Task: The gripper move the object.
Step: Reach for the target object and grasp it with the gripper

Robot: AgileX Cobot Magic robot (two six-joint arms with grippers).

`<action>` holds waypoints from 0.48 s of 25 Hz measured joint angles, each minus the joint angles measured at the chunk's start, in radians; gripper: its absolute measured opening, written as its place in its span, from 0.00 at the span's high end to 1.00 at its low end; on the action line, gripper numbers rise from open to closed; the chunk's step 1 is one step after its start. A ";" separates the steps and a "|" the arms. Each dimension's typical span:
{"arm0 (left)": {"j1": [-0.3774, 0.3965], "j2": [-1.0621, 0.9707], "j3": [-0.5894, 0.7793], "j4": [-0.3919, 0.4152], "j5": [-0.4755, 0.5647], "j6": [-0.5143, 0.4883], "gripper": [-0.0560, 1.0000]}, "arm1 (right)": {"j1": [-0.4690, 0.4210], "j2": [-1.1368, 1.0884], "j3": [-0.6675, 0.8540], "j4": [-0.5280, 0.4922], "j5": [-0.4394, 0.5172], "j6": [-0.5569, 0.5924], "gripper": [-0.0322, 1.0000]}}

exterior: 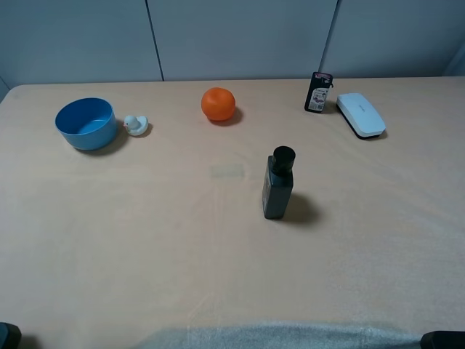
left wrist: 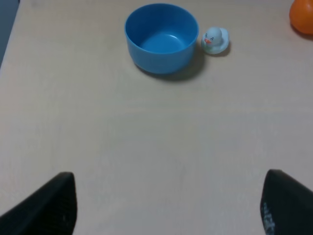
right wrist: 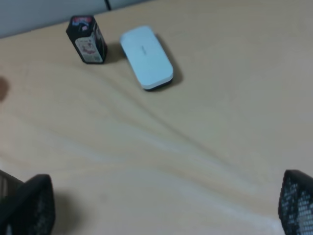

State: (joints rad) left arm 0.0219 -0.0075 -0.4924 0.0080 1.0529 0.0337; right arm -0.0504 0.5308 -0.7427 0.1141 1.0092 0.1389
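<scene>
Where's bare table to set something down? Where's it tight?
Widest bare stretch: the near half of the tan table, in front of the tall dark rectangular bottle. Also free: between bottle and round blue plastic bowl. Crowded: far edge, with small white duck toy, orange ball, black labelled packet, white oval case.

Right gripper (right wrist: 165,200): jaws spread wide, black tips far apart, only bare beige bench (right wrist: 205,127) between them. Beyond, small black packet (right wrist: 87,40) with red-white label stands upright. White flat oblong case (right wrist: 146,58) lies just beside packet, not touching. Grey wall (right wrist: 44,12) behind packet.
</scene>
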 joint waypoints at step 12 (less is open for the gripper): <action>0.000 0.000 0.000 0.000 0.000 0.000 0.17 | 0.000 0.458 -0.269 0.040 0.016 0.050 0.30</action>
State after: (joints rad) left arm 0.0219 -0.0075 -0.4924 0.0080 1.0529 0.0337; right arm -0.0504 0.9886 -1.0116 0.1537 1.0247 0.1888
